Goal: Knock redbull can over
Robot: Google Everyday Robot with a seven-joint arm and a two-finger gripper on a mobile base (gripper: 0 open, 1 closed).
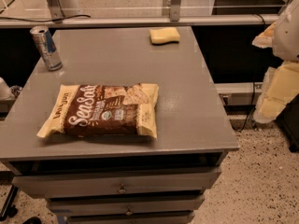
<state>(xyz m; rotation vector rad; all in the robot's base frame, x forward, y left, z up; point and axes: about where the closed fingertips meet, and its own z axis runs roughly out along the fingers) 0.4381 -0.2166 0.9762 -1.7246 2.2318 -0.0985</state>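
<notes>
The redbull can [46, 48] stands upright at the far left corner of the grey table [187, 106]. It is slim, blue and silver, with a silver top. My gripper [274, 90] is at the right edge of the view, off the table's right side and far from the can. It shows as white and pale yellow parts hanging beside the table edge, and it holds nothing that I can see.
A brown Sea Salt snack bag [103, 110] lies flat near the table's front left. A yellow sponge [164, 35] lies at the far edge. Drawers [121, 188] are below the tabletop. A rail and glass partition [140, 20] run behind the table.
</notes>
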